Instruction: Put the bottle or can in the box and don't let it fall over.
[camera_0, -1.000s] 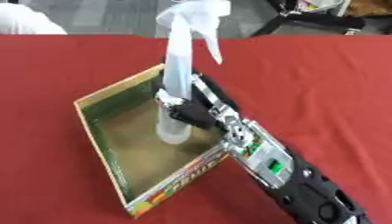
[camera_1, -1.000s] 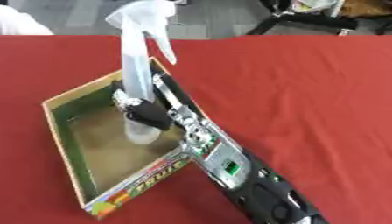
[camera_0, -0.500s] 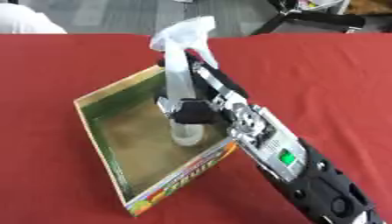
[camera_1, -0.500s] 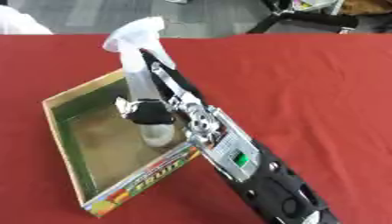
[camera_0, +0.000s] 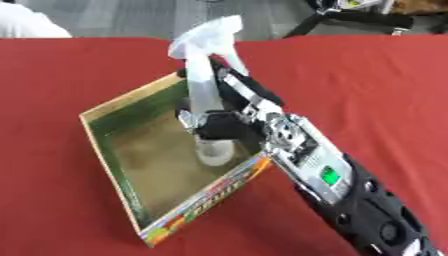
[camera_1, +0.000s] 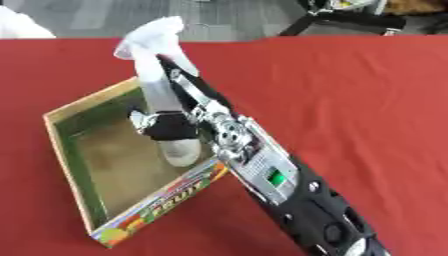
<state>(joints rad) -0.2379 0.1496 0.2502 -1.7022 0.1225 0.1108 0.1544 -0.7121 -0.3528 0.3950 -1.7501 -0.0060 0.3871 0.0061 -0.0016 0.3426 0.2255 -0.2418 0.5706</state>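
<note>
The fingers (camera_0: 203, 127) of the right hand (camera_0: 229, 125) are curled round the lower body of the bottle (camera_0: 206, 95), clamped on it from the right side, with dark fingertips wrapping its near face. The bottle's base appears to sit on or just above the floor of the box (camera_0: 112, 150), toward the box's right wall and roughly midway between its near and far ends; whether the base bears fully on the floor cannot be told.

The step in hand looks like the release. To do it well, the base should be felt flat on the box floor before the fingers part, and they should open evenly so neither side nudges the bottle. The hand should then draw away to the right and upward, clearing the right wall of the box without brushing the tall neck. The bottle is tall and narrow with a heavy-looking top, so a sideways touch high up would likely tip it.

The bottle is a pale, translucent spray bottle with a slim body and a white trigger head at the top, which leans slightly toward the far left. The box is a shallow open cardboard tray with green inner walls, a brownish floor and a colourful printed near edge, lying askew on the red worktop (camera_0: 376, 85). The left hand is not seen.
</note>
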